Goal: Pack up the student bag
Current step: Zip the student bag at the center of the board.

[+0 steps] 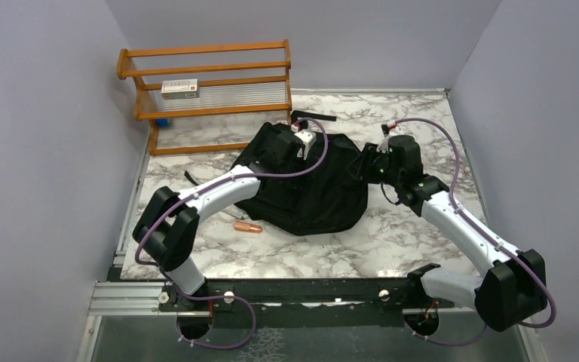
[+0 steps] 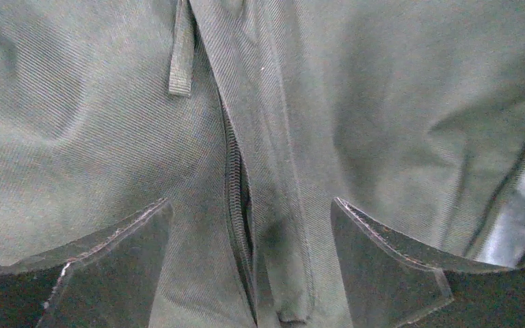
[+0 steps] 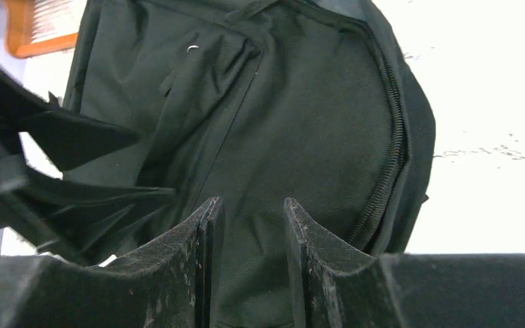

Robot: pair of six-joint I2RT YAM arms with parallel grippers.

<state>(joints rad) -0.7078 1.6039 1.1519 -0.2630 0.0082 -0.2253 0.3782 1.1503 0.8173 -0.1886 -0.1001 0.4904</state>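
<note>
Hanging over the student bag (image 1: 313, 192), left pincer (image 2: 251, 201) gapes.

White arms (image 1: 219, 188), black joints (image 1: 167, 234), purple cables (image 1: 458, 177), dark wedge-shaped fingers (image 2: 383, 266).

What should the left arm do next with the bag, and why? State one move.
Probably lower the left end effector and pinch the fold beside the zipper of the student bag. Its jaws stand open above the fabric, straddling the zipper, which gapes only slightly; nothing can go in yet.
</note>
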